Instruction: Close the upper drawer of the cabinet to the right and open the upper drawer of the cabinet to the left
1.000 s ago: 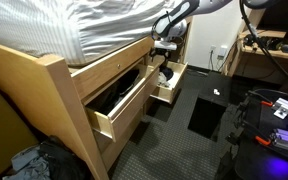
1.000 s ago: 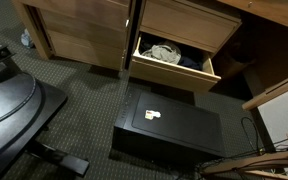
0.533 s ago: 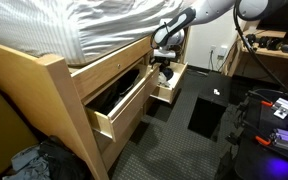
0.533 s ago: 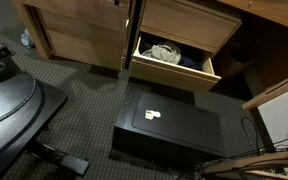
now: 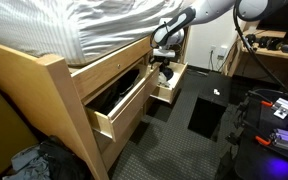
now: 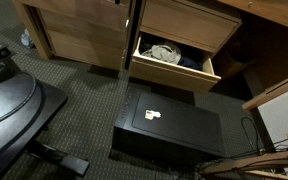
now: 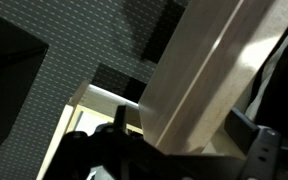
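In an exterior view two wooden cabinets stand side by side. The left cabinet (image 6: 79, 30) has its upper drawer pulled out. The right cabinet's drawer (image 6: 174, 58) is pulled out, with crumpled cloth inside. That drawer (image 5: 169, 88) also shows beyond the bed frame, and my gripper (image 5: 164, 64) straddles the front board of the nearer open drawer. In the wrist view my gripper (image 7: 184, 135) is open. A light wooden board (image 7: 199, 70) runs between its dark fingers (image 7: 252, 140). I cannot tell whether they touch it.
A black box (image 6: 169, 125) lies on the carpet in front of the open drawer and shows again as a black box (image 5: 209, 110). A nearer bed drawer (image 5: 119, 105) also stands open. A striped mattress (image 5: 74, 25) lies above. A desk with cables (image 5: 269, 45) sits at the back.
Over the last second the arm came down and in toward the bed front. It has held still for the last half second. The drawers have not moved.
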